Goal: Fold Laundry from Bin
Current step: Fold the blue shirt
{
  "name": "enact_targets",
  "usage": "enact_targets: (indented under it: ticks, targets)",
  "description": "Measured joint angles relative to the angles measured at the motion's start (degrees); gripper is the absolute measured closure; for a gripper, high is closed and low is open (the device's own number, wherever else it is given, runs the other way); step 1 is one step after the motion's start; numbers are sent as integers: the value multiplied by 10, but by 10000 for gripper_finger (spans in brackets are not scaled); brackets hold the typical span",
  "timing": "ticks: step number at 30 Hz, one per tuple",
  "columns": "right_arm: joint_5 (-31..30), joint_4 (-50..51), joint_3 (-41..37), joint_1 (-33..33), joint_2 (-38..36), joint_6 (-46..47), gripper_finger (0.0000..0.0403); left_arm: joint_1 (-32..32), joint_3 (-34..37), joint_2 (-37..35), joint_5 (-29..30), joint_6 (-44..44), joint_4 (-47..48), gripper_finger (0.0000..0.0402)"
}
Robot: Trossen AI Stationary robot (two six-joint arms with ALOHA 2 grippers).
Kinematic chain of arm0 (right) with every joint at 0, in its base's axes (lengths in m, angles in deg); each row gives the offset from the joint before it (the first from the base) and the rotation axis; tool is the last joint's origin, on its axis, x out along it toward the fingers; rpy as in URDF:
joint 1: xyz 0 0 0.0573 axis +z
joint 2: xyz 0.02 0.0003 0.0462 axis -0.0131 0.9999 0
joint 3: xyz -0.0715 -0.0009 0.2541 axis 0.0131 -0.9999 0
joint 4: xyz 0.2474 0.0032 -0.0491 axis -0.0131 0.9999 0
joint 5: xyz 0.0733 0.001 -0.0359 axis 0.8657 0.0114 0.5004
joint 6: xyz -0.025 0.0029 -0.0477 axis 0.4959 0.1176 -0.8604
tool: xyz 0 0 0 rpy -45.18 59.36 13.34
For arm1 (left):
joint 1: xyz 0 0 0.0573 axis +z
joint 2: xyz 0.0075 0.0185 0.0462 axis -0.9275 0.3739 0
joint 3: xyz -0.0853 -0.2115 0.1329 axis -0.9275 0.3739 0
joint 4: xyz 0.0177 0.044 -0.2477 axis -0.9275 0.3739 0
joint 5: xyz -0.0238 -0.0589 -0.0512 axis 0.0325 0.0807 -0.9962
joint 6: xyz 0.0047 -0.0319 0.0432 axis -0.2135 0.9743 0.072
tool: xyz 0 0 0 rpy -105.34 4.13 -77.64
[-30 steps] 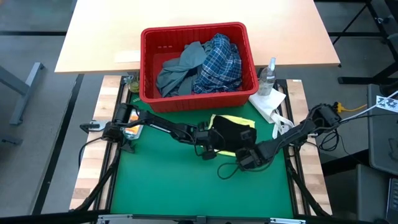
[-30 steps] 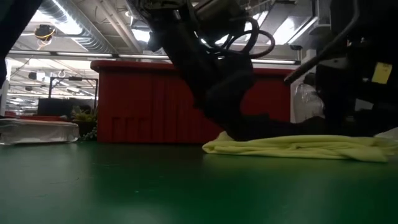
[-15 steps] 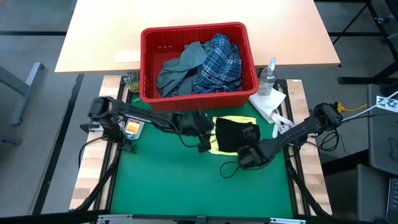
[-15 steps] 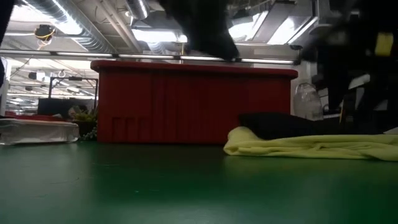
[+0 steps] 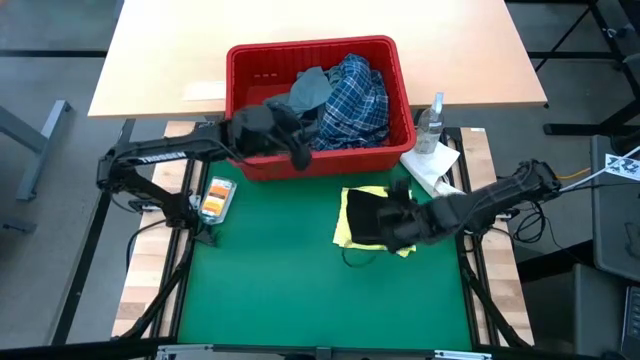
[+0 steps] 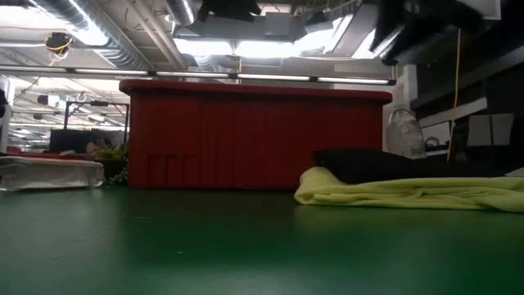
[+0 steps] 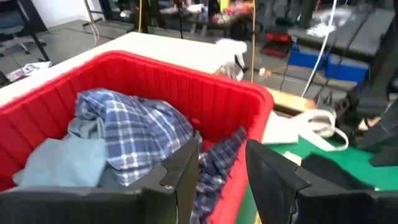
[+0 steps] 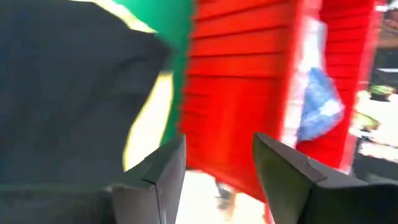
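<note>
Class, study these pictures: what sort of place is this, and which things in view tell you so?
Probably a robotics lab or workshop hall, not a home: exposed ceiling ducts and strip lights overhead, robot arms mounted at a green work mat, and benches with cables and equipment behind.

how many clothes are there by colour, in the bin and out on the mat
grey-blue garment, in the red bin: 1
blue-white plaid shirt, in the bin: 1
black garment, on the green mat: 1
yellow garment, under the black one: 1
total: 4
</note>
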Motion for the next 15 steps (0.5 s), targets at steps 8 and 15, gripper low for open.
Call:
enact_targets:
  ticks: [8, 15]
  targets:
    - [1, -141, 76, -197, -1, -238, 215, 23, 0, 2, -25, -1, 1, 273]
    - [278, -365, 78, -413, 11, -443, 215, 23, 0, 3, -25, 0, 4, 273]
